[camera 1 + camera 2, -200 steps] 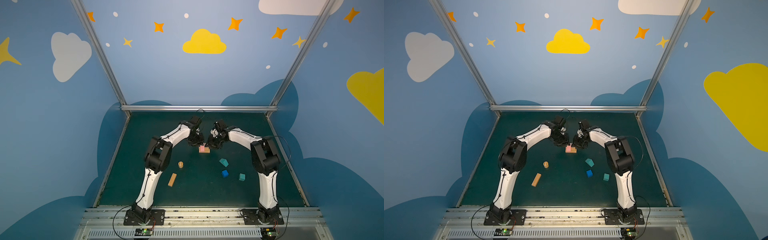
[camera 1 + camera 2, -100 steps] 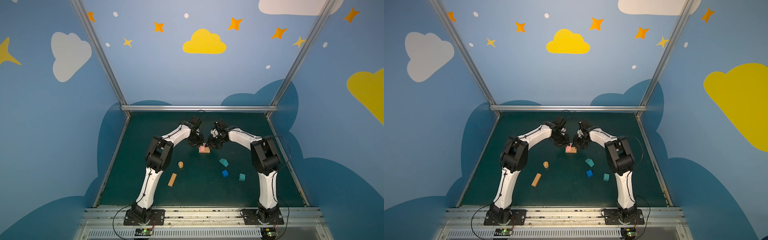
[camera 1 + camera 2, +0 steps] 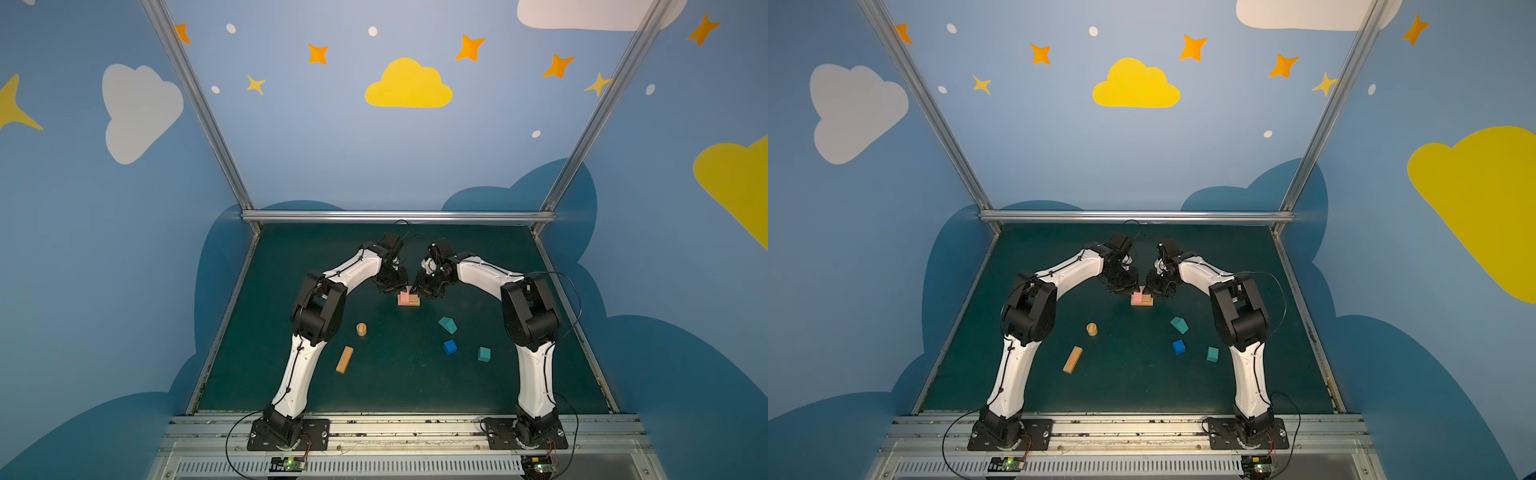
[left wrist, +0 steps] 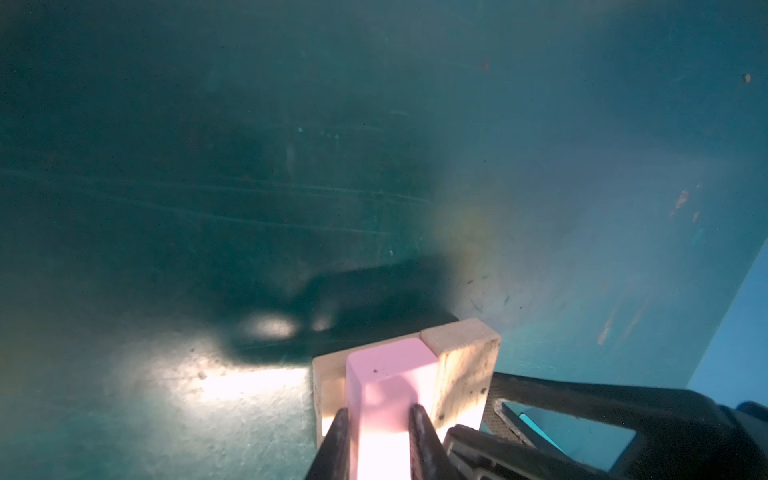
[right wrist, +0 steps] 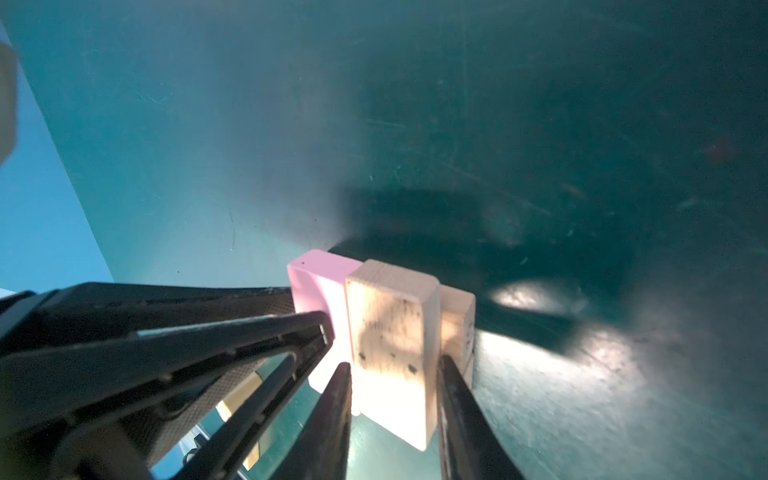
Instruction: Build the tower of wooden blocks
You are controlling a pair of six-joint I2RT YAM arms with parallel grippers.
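In both top views a small stack sits mid-mat: a flat tan base bar with a pink bar and a tan bar side by side on it. My left gripper is shut on the pink bar. In the right wrist view my right gripper is shut on the tan bar, which presses against the pink bar. The base bar shows under both. The two grippers nearly touch over the stack.
Loose on the green mat lie a tan cylinder, a tan bar, a teal house-shaped piece, a blue cube and a teal cube. Blue walls and a metal rail close the back.
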